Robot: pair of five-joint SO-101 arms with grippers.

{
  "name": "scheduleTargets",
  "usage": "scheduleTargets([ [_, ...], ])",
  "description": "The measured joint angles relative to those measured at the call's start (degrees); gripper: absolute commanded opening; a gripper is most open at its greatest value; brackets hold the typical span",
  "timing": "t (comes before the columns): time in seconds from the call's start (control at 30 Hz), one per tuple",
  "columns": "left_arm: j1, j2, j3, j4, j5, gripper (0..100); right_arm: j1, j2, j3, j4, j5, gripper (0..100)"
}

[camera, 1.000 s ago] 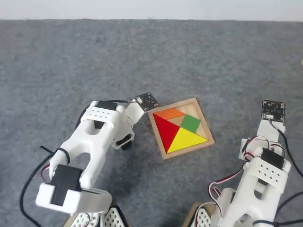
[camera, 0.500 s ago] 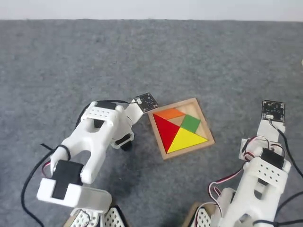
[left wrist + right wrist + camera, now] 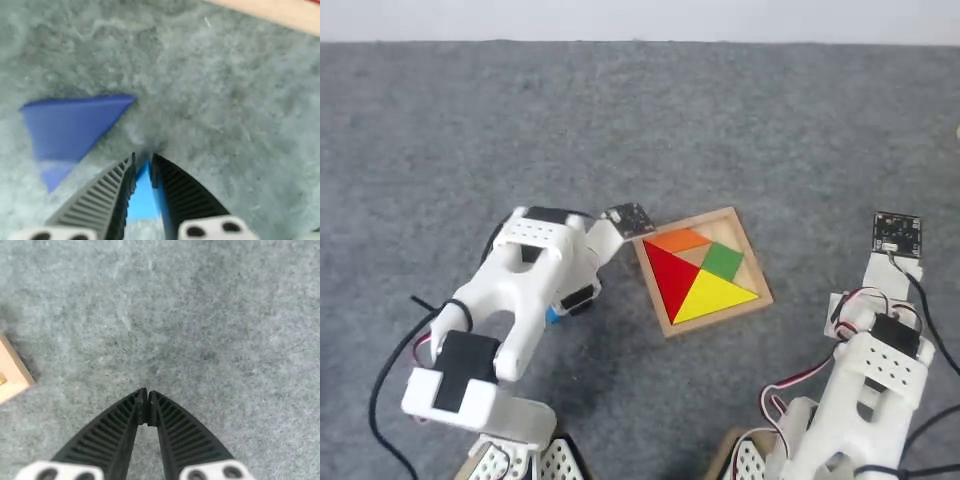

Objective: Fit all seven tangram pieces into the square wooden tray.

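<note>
High view first: the square wooden tray (image 3: 752, 263) lies turned at a slant near the middle of the grey worktop (image 3: 770, 130), and four pieces sit in it. They are an orange piece (image 3: 677, 240) along its far side, a green piece (image 3: 722, 261) beside that, a red triangle (image 3: 667, 277) on the side towards the left arm, and a yellow triangle (image 3: 714, 295) at the near side (some bare wood shows between orange and green).

Left wrist view: a dark blue triangle (image 3: 70, 127) lies flat on the worktop outside the tray, just beyond the left pincer (image 3: 142, 159). That pincer is closed onto a light blue piece (image 3: 144, 200), which fills the narrow gap between its fingers. An edge of the tray shows farther off, apart from both blue pieces.

Right wrist view: the right pincer (image 3: 148, 399) is closed tip to tip with nothing between, above bare worktop, a tray corner off to one side.
</note>
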Motion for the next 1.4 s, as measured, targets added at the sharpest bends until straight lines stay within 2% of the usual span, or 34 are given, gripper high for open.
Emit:
scheduleTargets([
  [0.1,-2.1,-1.3,-3.3,3.0,1.3,12,0.0,0.0,0.0,0.0,0.0,1.3],
  [0.23,-4.8,-11.0,-2.2,4.6,1.5,14,0.0,0.0,0.0,0.0,0.0,1.3],
  [0.33,-5.7,-20.3,4.0,4.2,0.8,16,0.0,0.0,0.0,0.0,0.0,1.3],
  [0.47,-6.6,-27.4,14.9,-1.1,-2.4,17,0.0,0.0,0.0,0.0,0.0,1.3],
  [0.63,-6.9,-25.2,18.9,-6.1,-4.3,17,0.0,0.0,0.0,0.0,0.0,1.3],
  [0.87,-8.8,-12.7,15.6,-13.2,-5.0,17,0.0,0.0,0.0,0.0,0.0,1.3],
  [1.07,-10.5,-4.0,8.6,-10.0,-6.2,15,0.0,0.0,0.0,0.0,0.0,1.3],
  [1.4,-10.6,-5.7,8.1,-9.4,-6.5,4,0.0,0.0,0.0,0.0,0.0,1.3],
])
